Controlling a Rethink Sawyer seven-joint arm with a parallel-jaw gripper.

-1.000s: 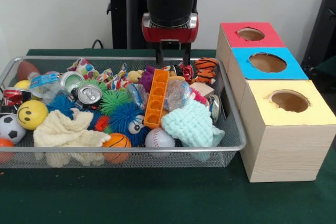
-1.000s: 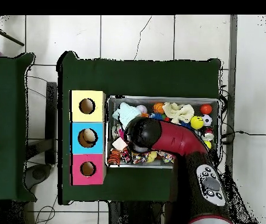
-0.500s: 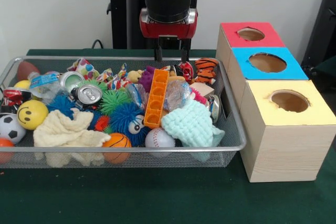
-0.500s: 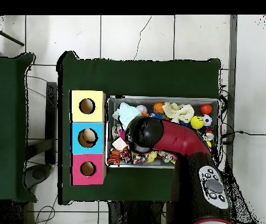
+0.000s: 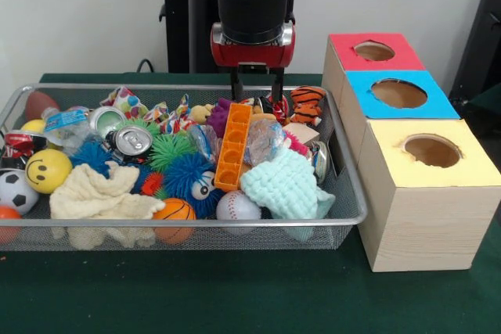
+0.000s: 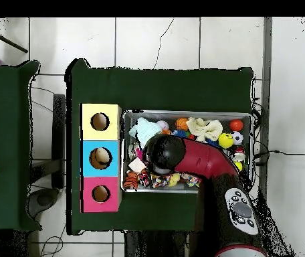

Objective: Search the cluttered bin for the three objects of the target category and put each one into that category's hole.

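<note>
Green tabletop (image 5: pixel 235 295), cloth-covered. Two things sit directly on it: wire mesh bin (image 5: pixel 196 228) on the left in the front view, full of clutter, and just right of it a row of three wooden boxes, each with a round hole on top: yellow box (image 5: pixel 427 193) nearest, blue box (image 5: pixel 399 95) in the middle, red box (image 5: pixel 372 51) farthest.

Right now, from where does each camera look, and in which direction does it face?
Front view: across the table from above the box tops, looking down at a slant at the wire bin and three boxes; shows the arm's red and black wrist and open pincer above the toys.
Overhead view: above the table, looking straight down; shows the red arm reaching over the bin from the picture's bottom.
Shared: bin, boxes, yellow-topped box, orange basketball, arm.
</note>
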